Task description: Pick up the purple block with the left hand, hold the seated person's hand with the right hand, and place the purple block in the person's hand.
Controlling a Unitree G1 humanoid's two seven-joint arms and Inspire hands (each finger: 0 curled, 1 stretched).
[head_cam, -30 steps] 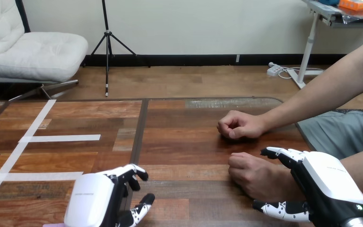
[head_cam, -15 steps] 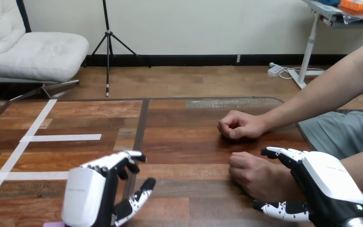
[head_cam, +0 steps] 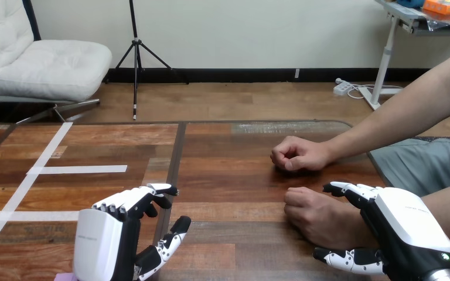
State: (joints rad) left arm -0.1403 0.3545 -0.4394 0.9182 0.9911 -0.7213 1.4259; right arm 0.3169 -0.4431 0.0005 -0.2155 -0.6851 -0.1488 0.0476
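A sliver of the purple block (head_cam: 64, 277) shows at the bottom edge, just under the left side of my left hand (head_cam: 101, 241). That hand hovers low over the near table, open, its fingers (head_cam: 130, 200) bent over and the thumb apart to the right, with nothing between them. My right hand (head_cam: 407, 225) is at the lower right, its fingers (head_cam: 345, 188) over the far side of the person's wrist and its thumb along the near side, open round it. The person's near hand (head_cam: 316, 215) rests as a fist on the table.
The person's other hand (head_cam: 296, 155) lies as a fist farther back on the wooden table (head_cam: 222, 175), its forearm running off to the right. White tape lines (head_cam: 76, 170) mark the left part of the table.
My left hand has risen and turned a little to the left over the near table. The right hand and both of the person's hands have stayed put.
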